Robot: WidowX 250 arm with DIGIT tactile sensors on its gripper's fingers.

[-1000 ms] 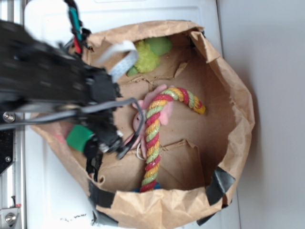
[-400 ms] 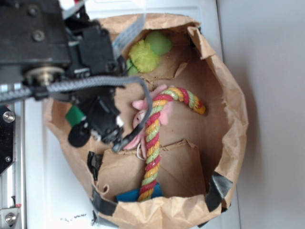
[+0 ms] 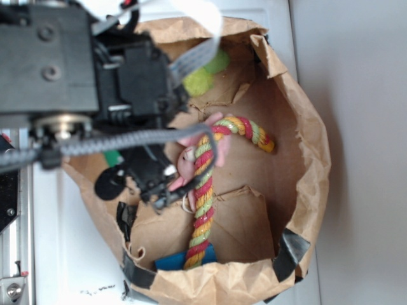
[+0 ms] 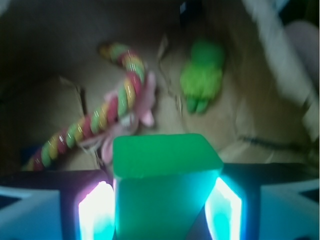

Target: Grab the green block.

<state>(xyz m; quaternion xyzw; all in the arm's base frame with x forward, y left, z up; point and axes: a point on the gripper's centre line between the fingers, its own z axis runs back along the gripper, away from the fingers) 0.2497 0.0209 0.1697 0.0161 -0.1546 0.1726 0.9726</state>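
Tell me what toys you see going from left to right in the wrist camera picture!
Striped rope toy → green block, held in the hand → fuzzy green plush toy.

The exterior view looks straight down into the bag; the close wrist view shares its paper floor.

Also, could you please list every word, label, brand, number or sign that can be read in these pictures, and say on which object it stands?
None can be read.
The flat green rectangular block, held between the gripper fingers: plain faces, no print.
The crumpled brown paper bag, the striped rope toy and the fuzzy yellow-green plush toy: no text visible.
The wrist view is blurred, so small print could go unseen.
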